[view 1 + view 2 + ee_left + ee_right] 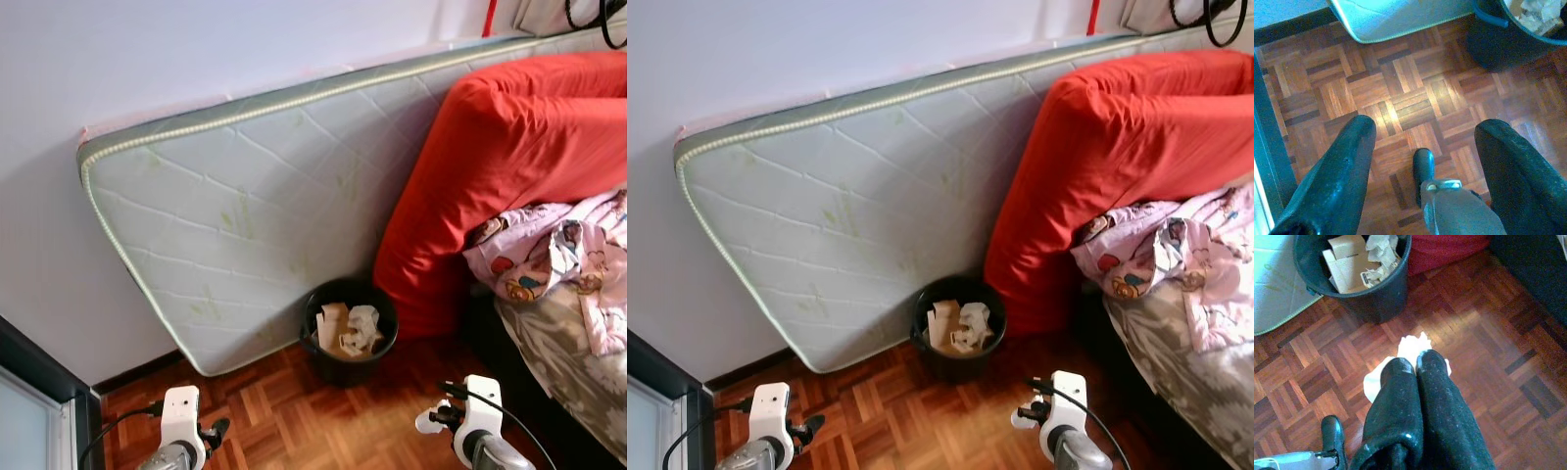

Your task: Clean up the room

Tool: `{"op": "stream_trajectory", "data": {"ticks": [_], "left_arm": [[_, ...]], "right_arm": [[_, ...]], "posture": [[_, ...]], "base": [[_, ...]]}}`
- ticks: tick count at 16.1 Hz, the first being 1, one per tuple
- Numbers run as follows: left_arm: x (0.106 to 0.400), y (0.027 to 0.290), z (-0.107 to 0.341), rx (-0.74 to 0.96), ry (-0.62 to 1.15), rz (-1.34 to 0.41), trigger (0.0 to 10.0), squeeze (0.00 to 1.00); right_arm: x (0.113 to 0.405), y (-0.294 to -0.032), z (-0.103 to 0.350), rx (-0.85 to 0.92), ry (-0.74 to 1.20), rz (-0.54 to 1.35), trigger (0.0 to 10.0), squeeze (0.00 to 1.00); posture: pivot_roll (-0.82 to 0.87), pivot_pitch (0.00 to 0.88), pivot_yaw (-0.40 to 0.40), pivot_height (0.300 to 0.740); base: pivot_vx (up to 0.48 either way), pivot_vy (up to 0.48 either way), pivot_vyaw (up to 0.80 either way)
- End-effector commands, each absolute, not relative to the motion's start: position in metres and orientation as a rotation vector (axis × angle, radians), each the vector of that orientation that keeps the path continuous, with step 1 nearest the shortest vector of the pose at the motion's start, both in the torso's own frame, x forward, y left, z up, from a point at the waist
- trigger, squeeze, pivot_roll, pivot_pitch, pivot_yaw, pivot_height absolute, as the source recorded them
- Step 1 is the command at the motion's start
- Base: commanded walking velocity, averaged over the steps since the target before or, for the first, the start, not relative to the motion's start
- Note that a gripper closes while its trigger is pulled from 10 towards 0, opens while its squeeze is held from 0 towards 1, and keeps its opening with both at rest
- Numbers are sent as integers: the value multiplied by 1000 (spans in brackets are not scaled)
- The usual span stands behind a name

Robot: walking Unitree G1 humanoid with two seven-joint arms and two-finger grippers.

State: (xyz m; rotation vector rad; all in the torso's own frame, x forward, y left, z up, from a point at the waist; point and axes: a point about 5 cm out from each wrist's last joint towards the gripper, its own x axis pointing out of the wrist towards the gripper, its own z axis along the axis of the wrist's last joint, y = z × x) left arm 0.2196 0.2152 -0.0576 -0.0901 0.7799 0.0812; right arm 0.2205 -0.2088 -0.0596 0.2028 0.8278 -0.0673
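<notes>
Fingers of my left gripper (1422, 142) spread wide above bare parquet floor (1400, 98). Ahead stands the black bin (348, 333), holding cardboard and crumpled paper. My right gripper (1418, 369) pinches a white tissue (1410, 350), seen from its wrist camera.

We can make out that the white scrap (1411, 348) pinched in the right gripper (1415, 363) is tissue, though the fingers cover part of it. The bin (348, 331) hides part of the mattress's (245, 196) lower edge; its contents (351, 328) are cardboard and crumpled paper. The bed (573, 367) and red bedding (509, 157) run off the frame's edge
</notes>
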Motion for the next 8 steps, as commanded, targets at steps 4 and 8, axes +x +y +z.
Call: {"op": "stream_trajectory", "data": {"ticks": [4,8], "left_arm": [[221,216,-56,-88,775,84,10000,0],[222,216,-56,-89,775,87,10000,0]], "right_arm": [[222,-210,-58,174,830,-44,10000,0],[222,-210,-58,178,831,-45,10000,0]], "posture": [[88,11,0,740],[91,11,-2,740]], "base": [[306,0,692],[307,0,0]]}}
